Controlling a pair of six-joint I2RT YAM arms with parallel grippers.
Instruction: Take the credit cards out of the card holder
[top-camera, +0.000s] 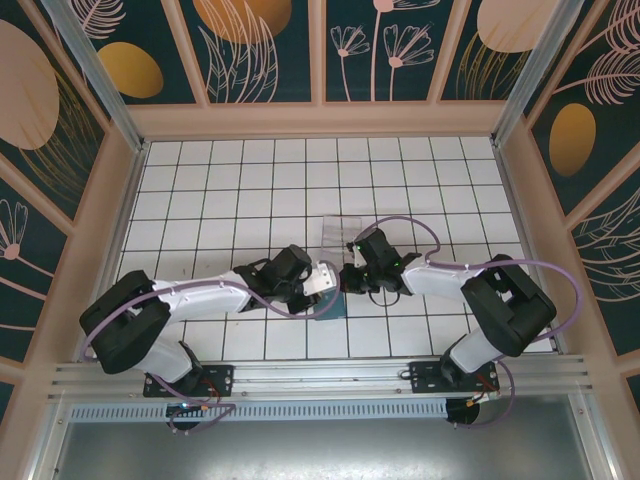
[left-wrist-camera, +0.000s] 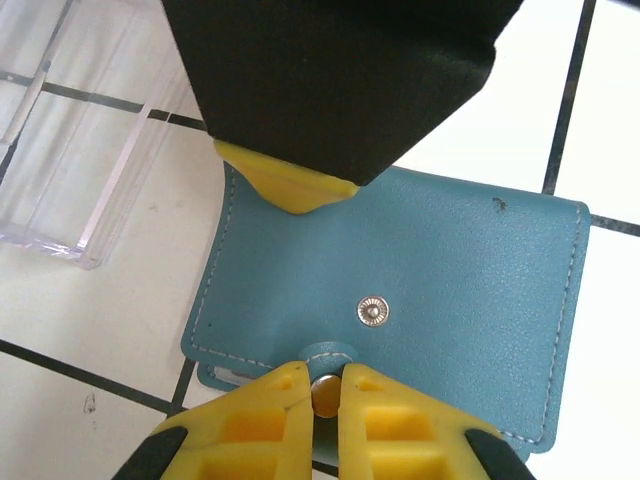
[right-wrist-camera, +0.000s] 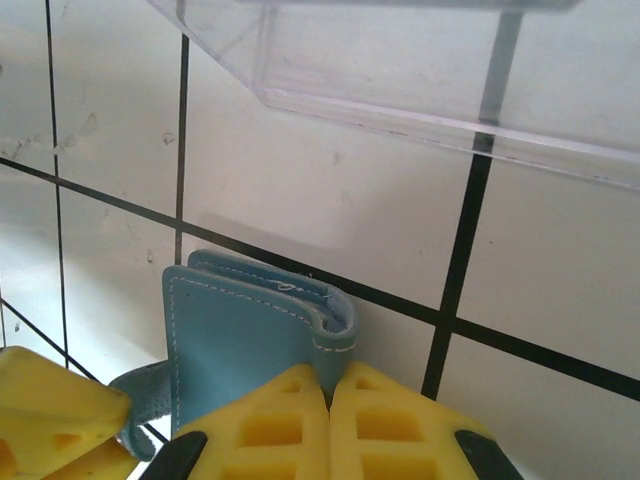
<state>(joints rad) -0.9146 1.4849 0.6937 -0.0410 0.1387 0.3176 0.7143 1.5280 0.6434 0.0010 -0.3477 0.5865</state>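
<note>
Pinching the card holder's (left-wrist-camera: 430, 270) edge with our right gripper (right-wrist-camera: 328, 378), we nip its strap tab (left-wrist-camera: 325, 352) with the left gripper (left-wrist-camera: 325, 385) to open it.

Bright, even overhead light fills the white worktop (top-camera: 250, 190), with soft shadows at lower centre. In the right wrist view the card holder (right-wrist-camera: 250, 340) casts a faint shadow just above it, the clear tray (right-wrist-camera: 420, 100) carries mild glare, and the bottom edge blurs.
</note>
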